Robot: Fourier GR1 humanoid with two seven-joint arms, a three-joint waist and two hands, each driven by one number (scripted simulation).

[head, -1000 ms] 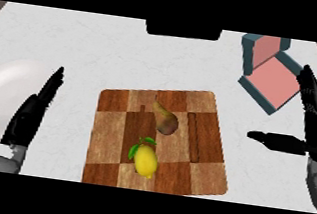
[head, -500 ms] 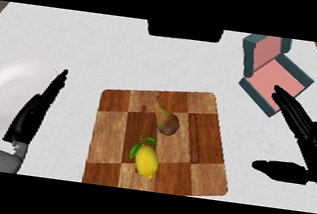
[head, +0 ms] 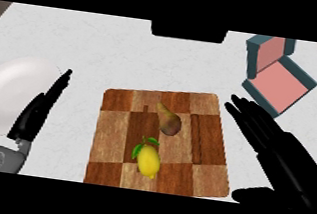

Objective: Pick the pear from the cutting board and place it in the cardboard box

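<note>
The pear (head: 169, 121), brown and lying with its narrow end toward the far left, sits near the middle of the checkered board (head: 208, 178). Just below it on the same board lies a lemon (head: 149, 160) with a green leaf, close to the pear but not touching it. The right hand (head: 279, 147) hangs over the counter (head: 124, 54) just right of the board, fingers straight and stretched toward the far side, thumb spread out low near the board's near right corner; it holds nothing and is apart from the pear. The box (head: 277, 77), teal-walled with a pink inside and its lid flap up, stands at the far right, beyond the right hand's fingertips. The left hand (head: 38, 111) rests open at the left, fingers straight, empty, beside a white bowl-like dome (head: 7, 91). A dark object (head: 188, 32) sits at the far edge.
</note>
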